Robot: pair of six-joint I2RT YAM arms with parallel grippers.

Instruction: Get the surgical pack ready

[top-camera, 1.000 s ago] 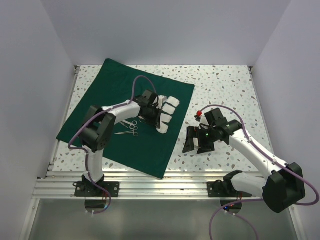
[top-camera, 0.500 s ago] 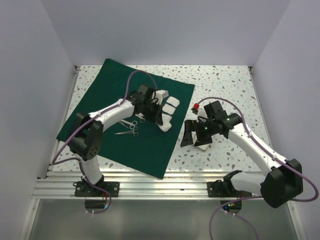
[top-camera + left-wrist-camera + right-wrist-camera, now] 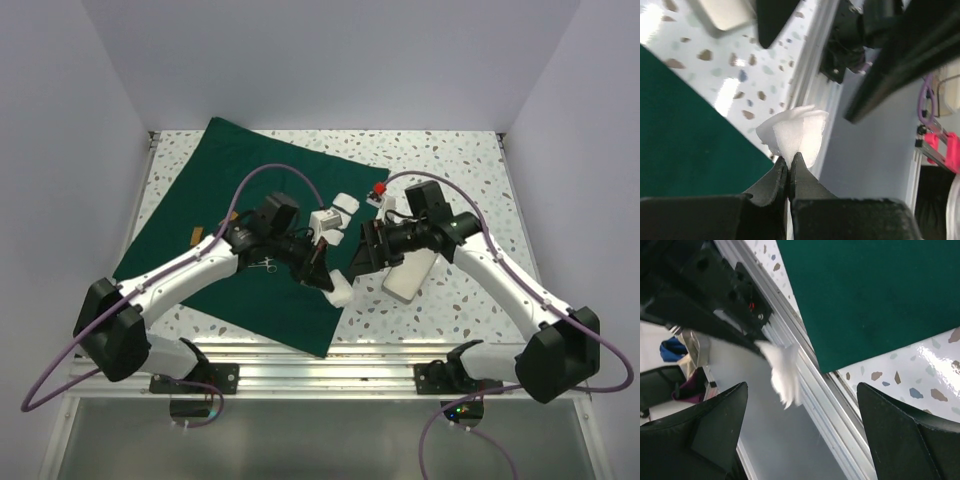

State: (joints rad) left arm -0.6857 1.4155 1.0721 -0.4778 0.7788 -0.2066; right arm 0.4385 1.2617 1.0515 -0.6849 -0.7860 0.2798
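Observation:
The dark green drape (image 3: 250, 190) lies flat on the left of the table. My left gripper (image 3: 325, 276) is shut on a white gauze square (image 3: 339, 291), lifted over the drape's right edge; in the left wrist view the left gripper (image 3: 789, 160) pinches the folded gauze (image 3: 797, 132). My right gripper (image 3: 366, 252) is open and faces it closely. From the right wrist the gauze (image 3: 783, 371) hangs between the right gripper's (image 3: 801, 385) spread fingers without touching them. Three more gauze squares (image 3: 343, 205) rest on the drape. The white tray (image 3: 408, 277) sits under the right arm. The scissors and forceps (image 3: 264, 266) are partly hidden by the left arm.
A small tan item (image 3: 197, 236) lies on the drape's left part. The aluminium rail (image 3: 300, 368) runs along the near table edge, and white walls close in both sides and the back. Speckled tabletop (image 3: 450, 160) shows behind the right arm.
My left arm has swung off the gauze row toward the near right, carrying one gauze square. My right arm has moved left off the tray to meet it, still open.

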